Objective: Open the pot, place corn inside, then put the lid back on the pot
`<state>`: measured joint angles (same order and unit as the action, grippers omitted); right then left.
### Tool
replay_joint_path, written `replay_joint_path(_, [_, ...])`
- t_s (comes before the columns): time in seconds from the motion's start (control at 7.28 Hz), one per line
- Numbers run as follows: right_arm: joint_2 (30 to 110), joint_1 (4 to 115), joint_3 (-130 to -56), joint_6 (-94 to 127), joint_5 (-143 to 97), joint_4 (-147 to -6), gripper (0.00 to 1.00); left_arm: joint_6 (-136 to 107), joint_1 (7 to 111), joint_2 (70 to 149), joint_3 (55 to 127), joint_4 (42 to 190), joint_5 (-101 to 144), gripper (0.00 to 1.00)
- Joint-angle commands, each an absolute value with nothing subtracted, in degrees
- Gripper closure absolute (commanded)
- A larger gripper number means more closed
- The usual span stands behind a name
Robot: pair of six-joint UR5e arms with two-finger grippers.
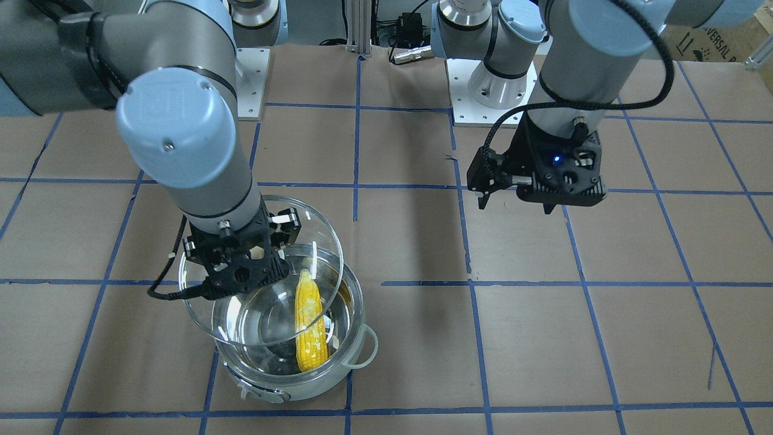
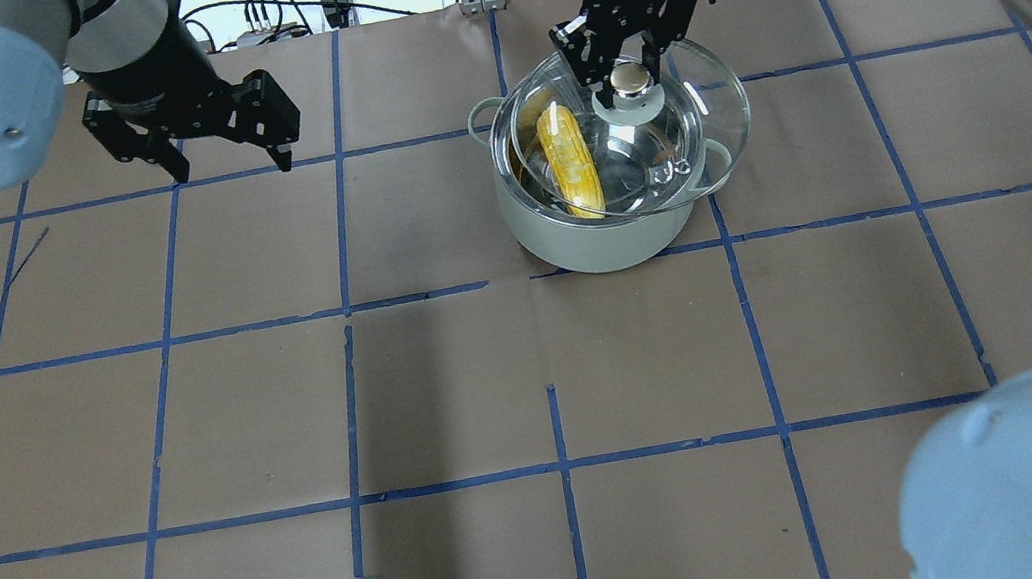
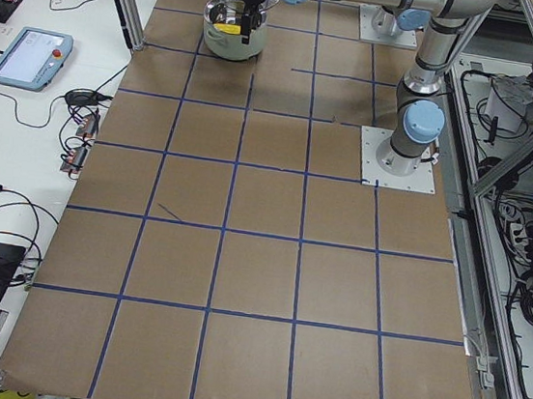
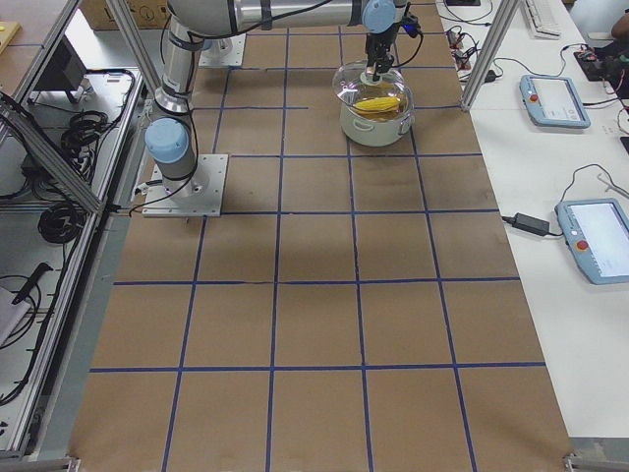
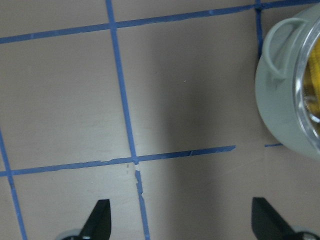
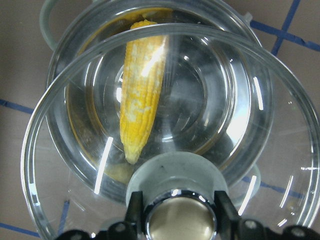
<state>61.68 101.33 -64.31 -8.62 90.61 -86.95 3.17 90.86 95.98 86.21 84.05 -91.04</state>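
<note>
1. The pot (image 2: 600, 242) stands on the brown, blue-gridded table (image 2: 449, 390), on the robot's right side and far from its base
2. Inside the pot lies the corn (image 2: 569, 166), a single yellow ear stretched along the steel floor close to the wall on the robot's left; nothing else shows in the pot
3. The lid (image 2: 714, 105) is not seated: it hangs over the pot, shifted toward the robot's right, so its glass covers only part of the opening and the corn shows through it
4. The right gripper (image 2: 631, 83) comes down from above with its fingers (image 6: 134, 210) clamped on either side of the knob (image 6: 180, 222), carrying the lid
5. The left gripper (image 2: 232, 168) hovers over bare table well apart from the pot, its jaws spread wide and holding nothing; its wrist view catches one pale pot handle (image 5: 280, 47) at the edge
</note>
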Motion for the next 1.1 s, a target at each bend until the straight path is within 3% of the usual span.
replay_joint_path(0.0, [56.88, 103.01, -60.03, -8.61, 90.79, -86.40, 0.68, 3.43, 89.91, 91.95, 86.75, 88.73, -90.88, 0.00])
replay_joint_path(0.96, [54.85, 103.10, -60.56, -9.23, 91.14, -86.40, 0.71, 4.04, 88.33, 92.90, 85.61, 89.56, -94.58, 0.00])
